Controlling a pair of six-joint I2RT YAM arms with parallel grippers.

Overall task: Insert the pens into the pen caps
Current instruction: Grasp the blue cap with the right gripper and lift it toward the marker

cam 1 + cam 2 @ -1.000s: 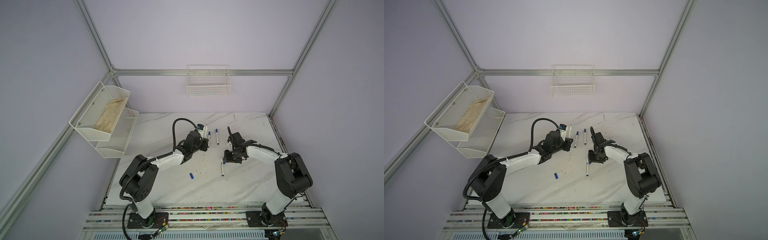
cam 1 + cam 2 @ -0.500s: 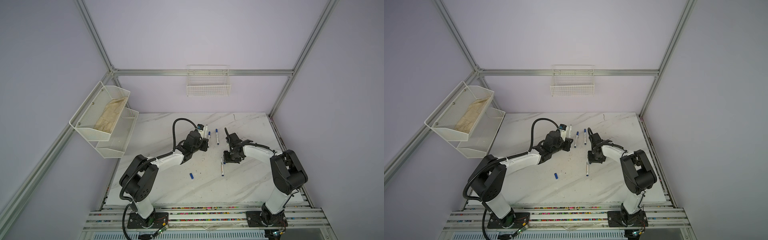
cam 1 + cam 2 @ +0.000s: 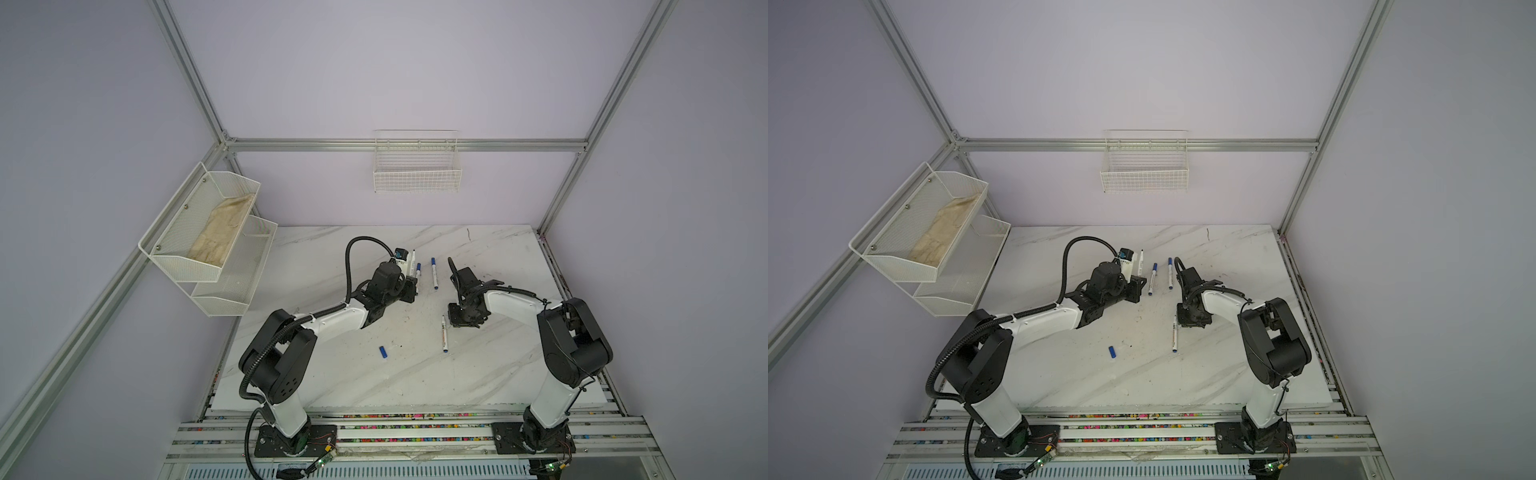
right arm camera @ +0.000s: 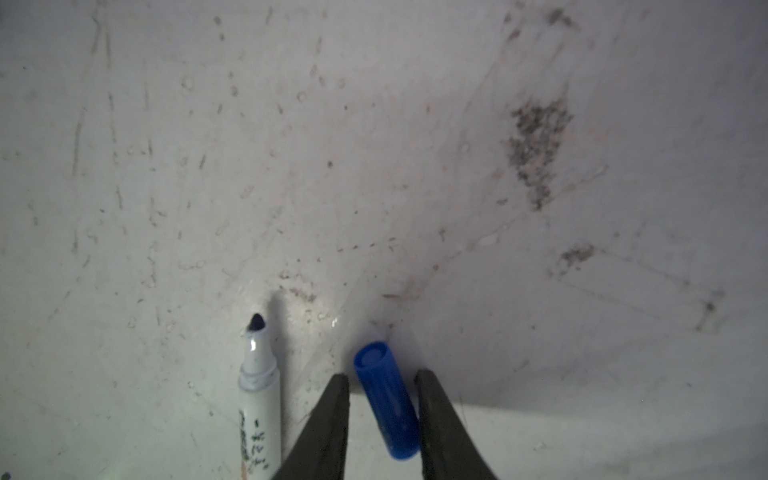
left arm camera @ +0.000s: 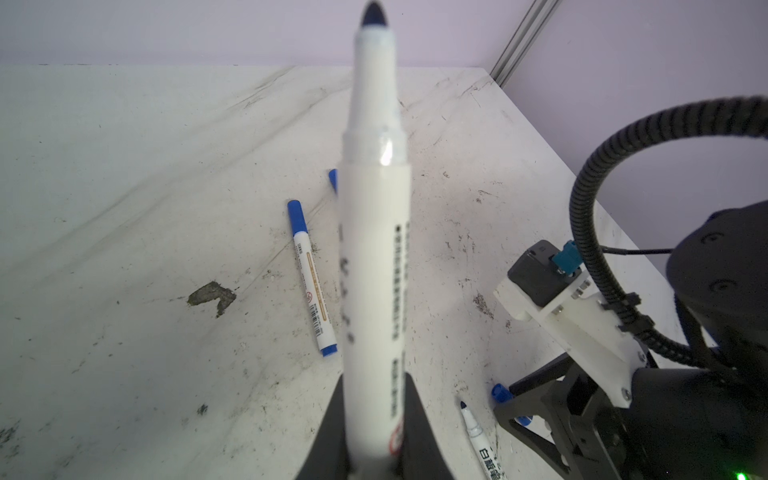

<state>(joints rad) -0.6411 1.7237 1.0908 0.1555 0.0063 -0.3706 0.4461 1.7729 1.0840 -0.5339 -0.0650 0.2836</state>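
Right gripper sits low over the tabletop, right of its centre. Its jaws are parted and straddle a loose blue pen cap lying flat between the fingers. The cap is tight to one finger with a sliver of gap at the other, so it is not clamped. A lying pen, uncapped, rests just beside, outside the jaws. Left gripper is closed on the held pen, also uncapped, raised off the surface with its tip toward the far edge. Against a second ago, the right arm's elbow sits further in toward the middle, while the left arm and loose pens are unchanged. The straddled cap is hidden under the gripper in both top views. Only those views show the spare cap, between centre and front edge. The left wrist view adds a capped pen nearer the far edge.
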